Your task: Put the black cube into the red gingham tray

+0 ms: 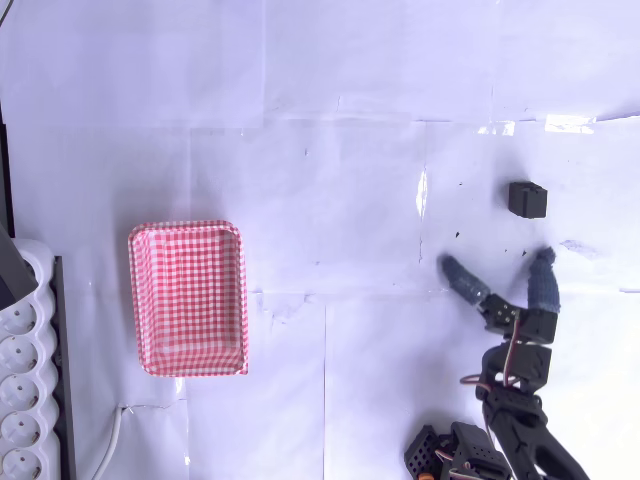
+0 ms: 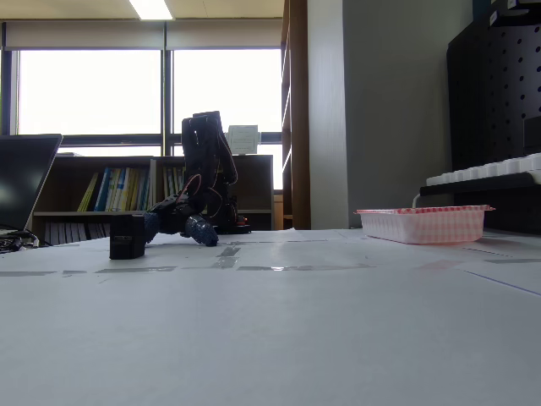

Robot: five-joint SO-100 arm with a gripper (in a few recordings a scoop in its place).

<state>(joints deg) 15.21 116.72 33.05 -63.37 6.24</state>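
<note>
In the overhead view my gripper (image 1: 497, 265) is spread wide, the two blue-grey fingers (image 1: 541, 280) forming a V that opens toward 12 o'clock. It holds nothing. The cube (image 1: 527, 199) rests on the white table (image 1: 330, 150) just beyond the fingertips, at about 1 o'clock from the midpoint between them, and is not yet between the jaws. The tray (image 1: 187, 297) lies well apart at 9 o'clock, near the power strip (image 1: 25, 390), and is empty.

The step in hand is, I judge, the approach to grasp. To do it well:

1. Swing slightly toward 1 o'clock so the cube sits on the centreline of the V; at present it is nearer the right-hand finger in the overhead view.
2. Advance until the cube is well inside the fingers, not at the tips.
3. Keep low. In the fixed view the gripper (image 2: 173, 225) sits close to the table behind the cube (image 2: 127, 236); too high a pinch may tip the block.
4. Close on two opposite flat faces. The cube appears slightly rotated, so a corner grip could twist it out.
5. Lift clear before traversing to 9 o'clock.
</note>
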